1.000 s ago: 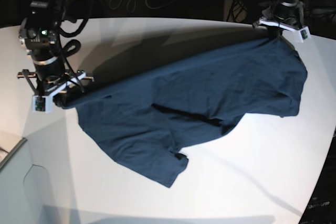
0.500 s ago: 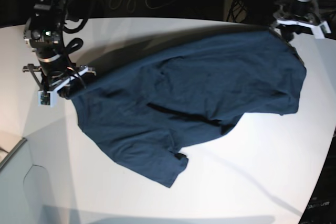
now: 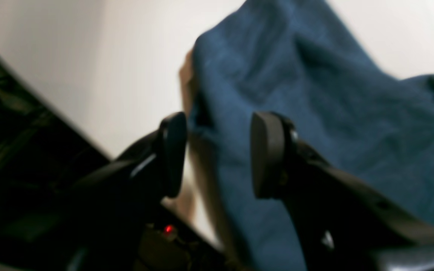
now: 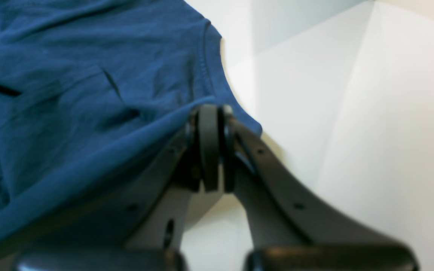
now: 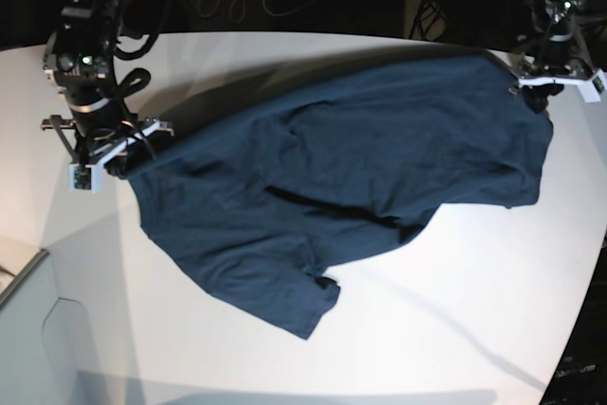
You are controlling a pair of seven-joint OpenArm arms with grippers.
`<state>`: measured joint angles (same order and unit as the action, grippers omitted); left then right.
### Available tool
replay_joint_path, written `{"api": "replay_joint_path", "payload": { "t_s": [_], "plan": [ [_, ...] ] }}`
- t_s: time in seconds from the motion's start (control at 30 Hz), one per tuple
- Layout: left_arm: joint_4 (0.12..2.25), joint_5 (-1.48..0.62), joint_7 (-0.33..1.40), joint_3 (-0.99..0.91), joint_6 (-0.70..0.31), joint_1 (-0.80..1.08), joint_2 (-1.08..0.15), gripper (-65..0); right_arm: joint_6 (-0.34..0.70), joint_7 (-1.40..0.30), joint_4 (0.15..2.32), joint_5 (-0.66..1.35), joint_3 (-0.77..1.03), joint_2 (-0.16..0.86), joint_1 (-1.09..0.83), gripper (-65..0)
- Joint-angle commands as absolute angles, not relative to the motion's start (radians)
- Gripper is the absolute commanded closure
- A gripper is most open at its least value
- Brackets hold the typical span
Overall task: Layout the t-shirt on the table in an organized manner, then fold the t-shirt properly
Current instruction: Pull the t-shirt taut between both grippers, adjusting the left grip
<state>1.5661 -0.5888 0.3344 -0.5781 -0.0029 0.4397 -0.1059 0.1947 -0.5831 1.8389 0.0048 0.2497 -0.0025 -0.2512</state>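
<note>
One dark navy-blue cloth t-shirt (image 5: 351, 187), spread across white desk (image 5: 455, 329); right end effector (image 4: 210, 150) clamps its edge to tension it, left end effector (image 3: 217, 154) parted, cloth loose between its fingers.

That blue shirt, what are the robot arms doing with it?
Two robot arms are spreading the t-shirt out on the table so it can be folded. The right gripper is shut, pinching one corner of the cloth. The left gripper is open at the far end of the shirt, with cloth lying between its fingers but not squeezed. The shirt lies mostly flat, though it is wrinkled and partly doubled over, and no fold has been made yet.
</note>
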Motion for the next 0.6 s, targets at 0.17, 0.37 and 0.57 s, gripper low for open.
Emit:
{"api": "replay_joint_path", "payload": {
  "t_s": [0.17,0.37,0.57],
  "plan": [
    [1.455,-0.59,0.32,-0.581,-0.004,0.381,-0.117,-26.9,0.2,-0.562,1.856,0.005,0.251,0.002,-0.246,0.0],
    [1.44,-0.59,0.32,-0.581,-0.004,0.381,-0.117,-26.5,0.2,-0.564,1.856,0.005,0.251,0.004,-0.246,0.0],
    [1.44,-0.59,0.32,-0.581,-0.004,0.383,-0.117,-10.8,0.2,-0.564,1.856,0.005,0.251,0.002,-0.246,0.0]
  ]
}}
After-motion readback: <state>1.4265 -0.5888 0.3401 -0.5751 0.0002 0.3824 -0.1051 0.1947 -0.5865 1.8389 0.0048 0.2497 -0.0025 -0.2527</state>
